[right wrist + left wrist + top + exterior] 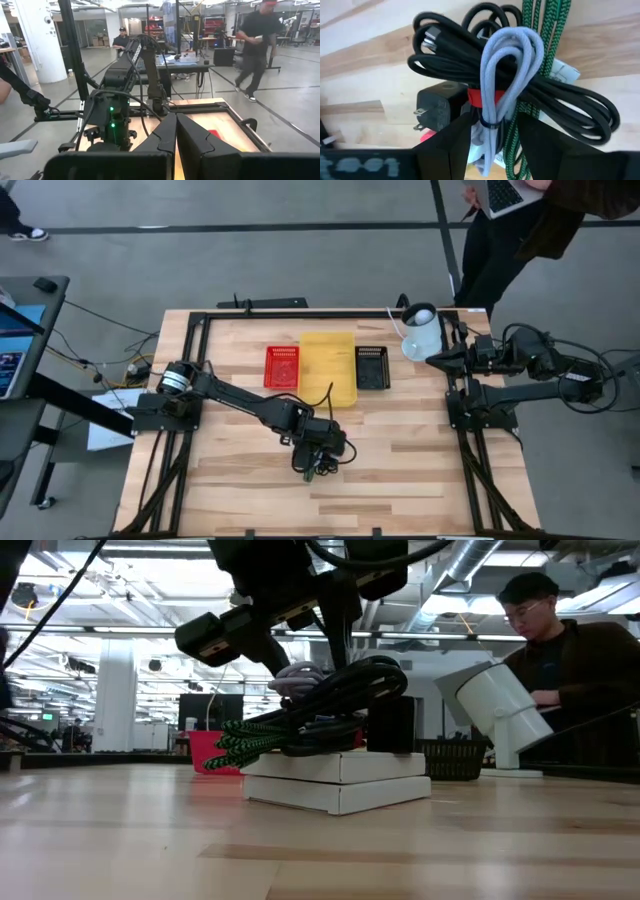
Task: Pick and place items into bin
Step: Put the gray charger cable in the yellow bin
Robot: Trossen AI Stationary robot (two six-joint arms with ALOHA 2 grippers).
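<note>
The items lie in one pile (320,465) on the wooden table, near the middle. In the left wrist view I see a coiled black cable (560,107) bound by a red tie, a looped grey cable (507,55), green braided cord (545,20), a black plug block (437,110), a white packet (565,72) and a pink-red piece (427,136). In the low view the pile rests on white packets (340,780). My left gripper (494,122) comes down over the pile, part open around the grey cable. My right gripper (176,122) waits shut at the table's right edge (432,360). My left gripper has the grey cable's looped bundle at its tied end (490,125) between its two fingers, not yet pinching it, coming from above. Green cord strands (510,150) also sit between the fingers. The grey loops lie across the black cable, and the pile stays on the white packets.
Three bins stand side by side toward the far edge: red (282,367), yellow (328,367) and black (372,367). A white lamp-like object (420,330) stands at the far right corner. A person (520,220) stands beyond the far right corner.
</note>
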